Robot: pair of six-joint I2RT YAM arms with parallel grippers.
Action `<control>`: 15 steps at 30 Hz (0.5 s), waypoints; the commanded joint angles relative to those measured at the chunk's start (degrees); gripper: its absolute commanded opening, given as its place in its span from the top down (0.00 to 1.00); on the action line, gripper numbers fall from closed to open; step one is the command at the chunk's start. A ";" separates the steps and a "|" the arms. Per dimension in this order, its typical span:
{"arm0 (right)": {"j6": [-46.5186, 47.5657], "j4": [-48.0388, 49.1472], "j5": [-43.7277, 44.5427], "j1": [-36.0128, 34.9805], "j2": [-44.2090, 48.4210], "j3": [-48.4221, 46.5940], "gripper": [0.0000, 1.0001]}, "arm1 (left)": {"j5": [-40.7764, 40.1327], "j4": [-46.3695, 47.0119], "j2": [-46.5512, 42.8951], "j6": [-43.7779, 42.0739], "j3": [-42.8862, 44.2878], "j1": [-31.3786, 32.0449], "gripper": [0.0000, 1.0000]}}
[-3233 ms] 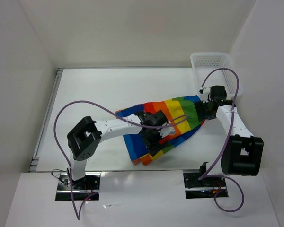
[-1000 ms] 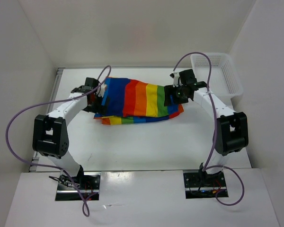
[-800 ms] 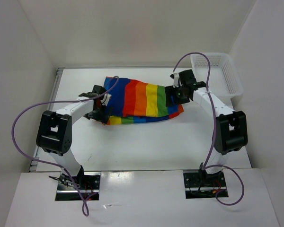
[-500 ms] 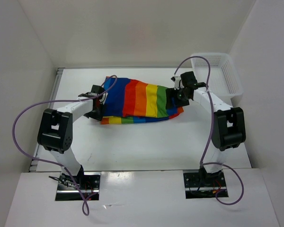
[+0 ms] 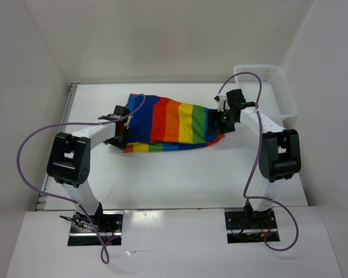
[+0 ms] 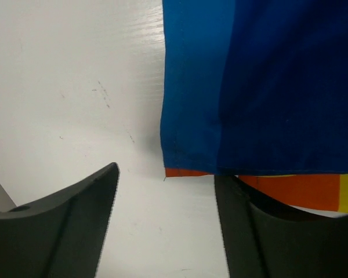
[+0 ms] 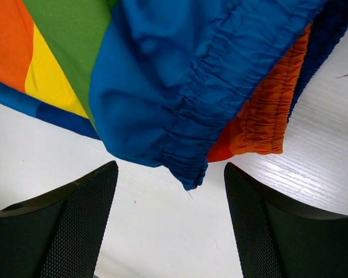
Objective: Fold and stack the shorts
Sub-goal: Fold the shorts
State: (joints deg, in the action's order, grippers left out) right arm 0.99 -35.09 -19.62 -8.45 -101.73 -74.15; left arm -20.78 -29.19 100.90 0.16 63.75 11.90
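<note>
The rainbow-striped shorts (image 5: pixel 171 121) lie folded flat on the table, blue at the left, then red, orange, yellow, green, with the blue elastic waistband at the right. My left gripper (image 5: pixel 119 132) is open and empty at the shorts' left edge; in the left wrist view (image 6: pixel 165 220) the blue hem (image 6: pixel 249 87) lies just beyond its fingers. My right gripper (image 5: pixel 223 120) is open and empty at the right edge; in the right wrist view (image 7: pixel 171 226) the blue and orange waistband (image 7: pixel 209 110) lies just beyond the fingertips, apart from them.
A white mesh basket (image 5: pixel 265 87) stands at the back right corner, just behind my right arm. White walls enclose the table on three sides. The table's left edge has a metal rail (image 5: pixel 57 145).
The shorts were carried from the middle to the back centre and laid flat. Both grippers are now open close to the cloth's edges.
</note>
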 commanded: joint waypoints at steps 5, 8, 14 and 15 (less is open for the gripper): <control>0.68 1.69 -3.84 0.10 -0.92 0.85 0.26 | -1.20 3.00 2.98 -0.16 -0.20 0.67 0.48; 0.68 1.69 -3.24 0.10 -1.54 0.85 0.28 | 0.64 2.47 4.13 -0.16 0.33 0.67 0.56; 0.68 2.31 -2.00 0.10 -2.07 2.07 0.35 | 1.79 2.47 5.80 -0.16 0.33 0.67 0.90; 0.68 2.92 -1.31 0.10 -2.59 2.08 0.44 | 1.79 2.47 5.80 -0.16 0.33 0.67 0.93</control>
State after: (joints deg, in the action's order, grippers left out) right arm 1.37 -34.46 -21.67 -8.38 -103.57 -73.10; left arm -20.86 -26.83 104.53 0.01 63.92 12.62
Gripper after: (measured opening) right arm 0.599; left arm 0.090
